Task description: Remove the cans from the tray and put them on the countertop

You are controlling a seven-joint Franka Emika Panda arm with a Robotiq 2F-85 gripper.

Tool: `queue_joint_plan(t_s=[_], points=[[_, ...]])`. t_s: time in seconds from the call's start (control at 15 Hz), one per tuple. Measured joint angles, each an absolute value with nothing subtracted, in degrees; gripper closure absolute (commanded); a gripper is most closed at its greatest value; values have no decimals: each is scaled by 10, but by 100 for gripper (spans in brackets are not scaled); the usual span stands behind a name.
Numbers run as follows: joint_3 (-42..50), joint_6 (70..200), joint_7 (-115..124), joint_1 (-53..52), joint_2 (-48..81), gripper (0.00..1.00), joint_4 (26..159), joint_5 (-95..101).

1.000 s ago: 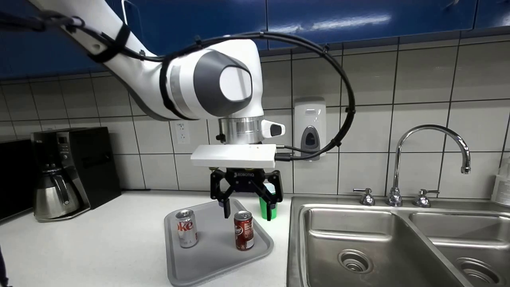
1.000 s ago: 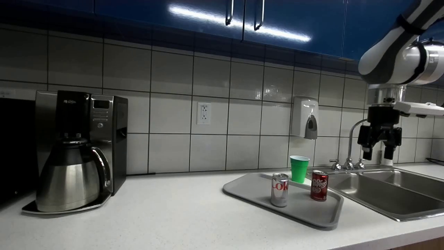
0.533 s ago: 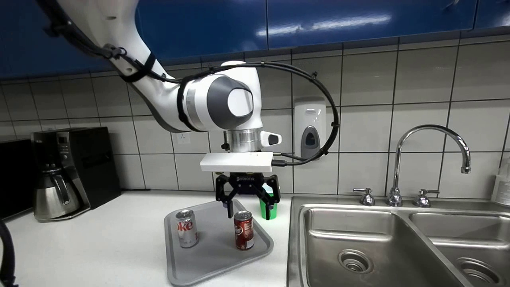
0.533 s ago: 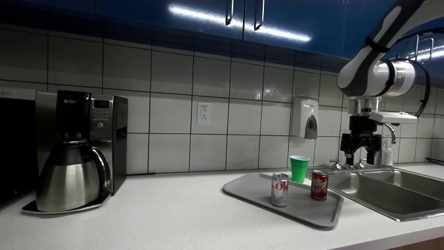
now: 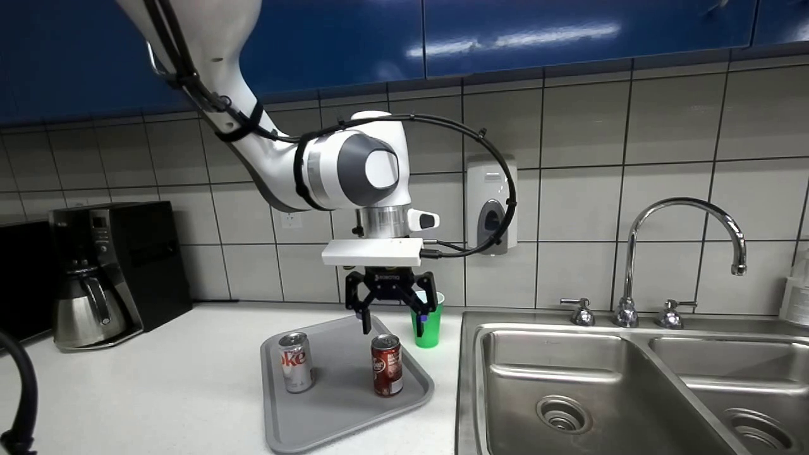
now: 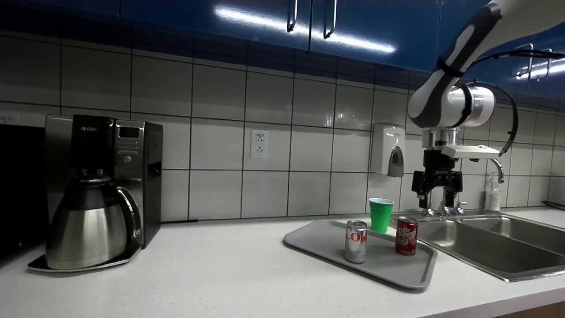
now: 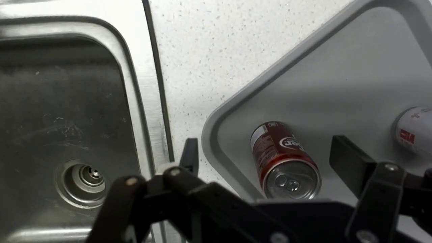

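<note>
End effector (image 5: 393, 327): jaws apart, unladen. Red can (image 5: 387, 366) at six o'clock in an exterior view; centring advised before straight descent.

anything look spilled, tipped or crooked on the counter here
Only the tray looks askew: it sits at an angle to the edge of the sink, not square with it. The silver can and red can stand upright on the tray, and no spill shows.
</note>
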State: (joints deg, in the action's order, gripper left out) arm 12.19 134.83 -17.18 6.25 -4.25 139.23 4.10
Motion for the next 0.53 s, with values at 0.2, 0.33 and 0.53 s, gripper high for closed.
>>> queue_joint_plan(t_s=[0.2,0.33,0.53], points=[[111,1354,-154,62,-18,0,1373,37],[105,1357,-142,61,-3,0,1361,37],[95,1362,-130,60,19,0,1347,37]])
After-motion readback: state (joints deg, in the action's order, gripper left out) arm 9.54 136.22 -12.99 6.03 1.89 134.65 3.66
